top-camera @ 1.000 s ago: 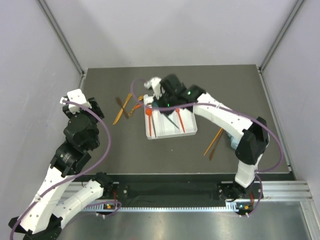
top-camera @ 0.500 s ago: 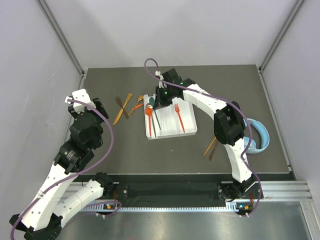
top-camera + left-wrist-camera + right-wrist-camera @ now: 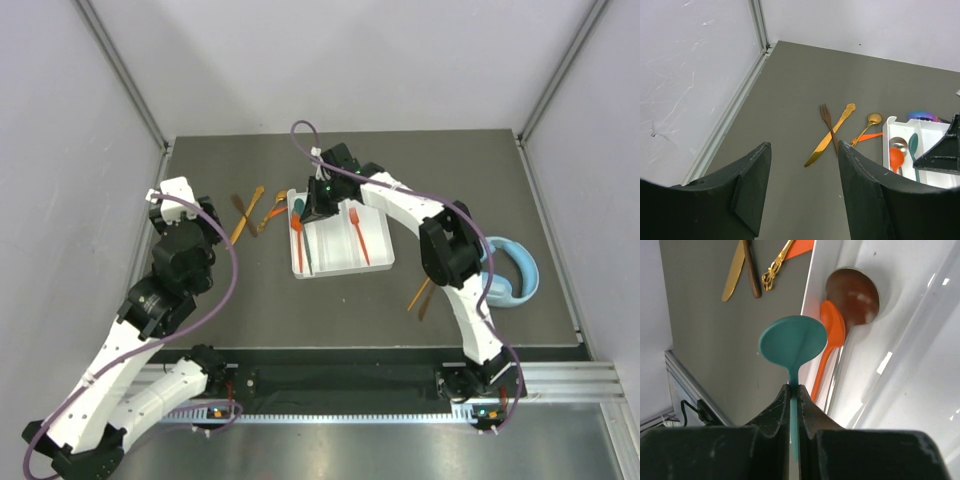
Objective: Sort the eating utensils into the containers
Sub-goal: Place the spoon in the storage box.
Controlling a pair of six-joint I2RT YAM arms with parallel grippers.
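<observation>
"Right gripper (image 3: 794, 390) first: what has it got?"

"It's clenched on the stem of a teal plastic spoon (image 3: 792, 342), round bowl sticking out past the fingertips. The right arm is stretched far across the table, elbow raised over the right side, wrist tipped down at the far-left corner of the white rectangular divided tray (image 3: 375, 255)."

"And the spoon is where, exactly?"

"At the tray's left wall, beside an orange spoon (image 3: 832, 332) and a brown-looking metal spoon (image 3: 855, 292) lying in the left compartment. Whether it touches the tray, I cannot tell."

"The left gripper (image 3: 805, 195)?"

"It's released, fingers spread with nothing between them. That arm rises bent from its near-left base, wrist high over the table's left side and aimed at a gold knife (image 3: 832, 134) crossed over a bronze fork (image 3: 827, 120), just left of the tray."
</observation>
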